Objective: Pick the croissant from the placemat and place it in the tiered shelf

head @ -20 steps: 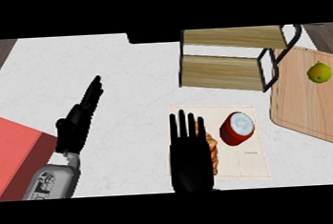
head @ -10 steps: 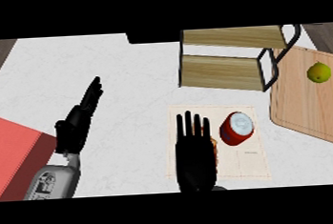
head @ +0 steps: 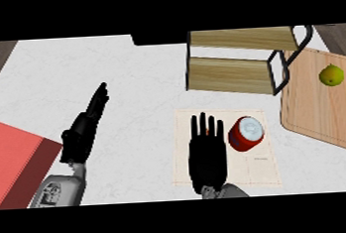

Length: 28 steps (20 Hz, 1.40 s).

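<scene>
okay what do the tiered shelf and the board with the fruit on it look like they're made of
Tiered shelf: pale wooden boards with visible grain, matte, held in a thin black frame that looks like metal. Cutting board: light wood, smooth matte finish with faint grain and rounded corners.

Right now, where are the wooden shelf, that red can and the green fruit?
Tiered shelf [head: 232, 74], head view, on its lower wooden board.
Red can [head: 244, 135], head view, on its red side, lying on the placemat.
Green fruit [head: 332, 75], head view, at its middle, on the cutting board.

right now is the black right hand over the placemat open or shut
Open: the black right hand lies flat over the pale placemat, its fingers straight and spread toward the wooden tiered shelf.
</scene>
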Each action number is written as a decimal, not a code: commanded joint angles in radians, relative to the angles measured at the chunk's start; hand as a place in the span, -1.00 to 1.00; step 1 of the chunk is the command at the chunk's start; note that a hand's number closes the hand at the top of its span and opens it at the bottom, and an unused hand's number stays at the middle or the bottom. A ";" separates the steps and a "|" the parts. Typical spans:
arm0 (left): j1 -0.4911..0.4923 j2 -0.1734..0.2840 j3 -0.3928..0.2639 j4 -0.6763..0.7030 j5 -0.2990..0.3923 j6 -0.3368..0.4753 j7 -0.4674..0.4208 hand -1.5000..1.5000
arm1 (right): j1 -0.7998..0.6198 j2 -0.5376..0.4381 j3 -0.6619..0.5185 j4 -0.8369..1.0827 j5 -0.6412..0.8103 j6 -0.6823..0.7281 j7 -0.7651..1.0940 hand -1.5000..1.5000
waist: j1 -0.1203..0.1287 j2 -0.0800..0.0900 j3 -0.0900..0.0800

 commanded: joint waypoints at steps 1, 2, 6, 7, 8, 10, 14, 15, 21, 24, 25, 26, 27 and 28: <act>0.008 -0.002 0.013 -0.062 0.016 -0.029 0.067 0.00 | 0.049 -0.023 -0.051 -0.027 0.018 0.010 -0.023 -1.00 | -0.001 -0.001 0.000; 0.008 0.015 0.047 0.015 0.011 -0.042 -0.016 0.00 | 0.001 0.007 -0.002 -0.003 -0.003 0.014 0.049 -1.00 | 0.000 0.000 0.000; -0.045 -0.030 0.042 0.087 -0.024 -0.017 -0.045 0.00 | 0.029 0.007 -0.042 0.050 0.006 -0.042 -0.036 -1.00 | -0.003 0.000 0.000; -0.042 -0.039 0.023 0.029 -0.039 -0.006 0.017 0.00 | 0.017 -0.013 -0.091 0.011 0.010 0.013 -0.064 -1.00 | -0.003 0.000 0.000; -0.013 -0.035 0.020 -0.003 -0.022 -0.033 0.024 0.00 | -0.001 0.007 0.021 0.077 -0.030 -0.051 0.034 -1.00 | 0.002 0.000 0.000; 0.014 -0.027 0.041 -0.016 -0.030 -0.027 0.001 0.00 | 0.053 0.007 -0.044 0.005 0.025 0.003 -0.020 -1.00 | -0.001 -0.001 0.000; 0.022 0.013 0.077 -0.003 -0.008 -0.075 -0.011 0.00 | 0.024 -0.020 -0.123 0.101 0.007 -0.029 -0.108 1.00 | 0.001 0.000 0.000; 0.023 0.030 0.087 -0.053 0.013 -0.101 0.019 0.00 | 0.009 0.007 -0.028 0.114 -0.018 -0.025 -0.038 1.00 | 0.004 0.000 0.000; 0.072 -0.020 0.041 -0.086 -0.032 -0.060 0.023 0.00 | 0.052 -0.015 -0.003 0.058 0.082 0.047 -0.098 1.00 | 0.002 -0.001 0.000; 0.039 -0.045 0.038 -0.073 -0.048 -0.046 0.027 0.00 | 0.072 -0.011 -0.011 0.006 0.116 0.066 -0.105 1.00 | -0.001 -0.001 0.000; -0.002 -0.030 0.076 -0.005 -0.019 -0.071 0.008 0.00 | 0.085 -0.016 0.007 0.081 0.145 -0.042 -0.135 1.00 | -0.001 0.000 0.000; 0.067 -0.059 0.020 -0.103 -0.071 -0.030 0.038 0.00 | 0.056 -0.004 -0.047 0.062 0.126 0.003 -0.155 1.00 | 0.001 -0.001 0.000; -0.032 -0.016 0.086 -0.006 -0.014 -0.080 0.048 0.00 | -0.031 0.007 0.041 0.172 -0.029 -0.150 -0.018 1.00 | 0.012 0.003 0.000; 0.015 -0.052 0.040 0.007 -0.053 -0.052 -0.040 0.00 | -0.040 0.007 0.022 0.119 -0.089 -0.151 -0.006 1.00 | 0.013 0.004 0.000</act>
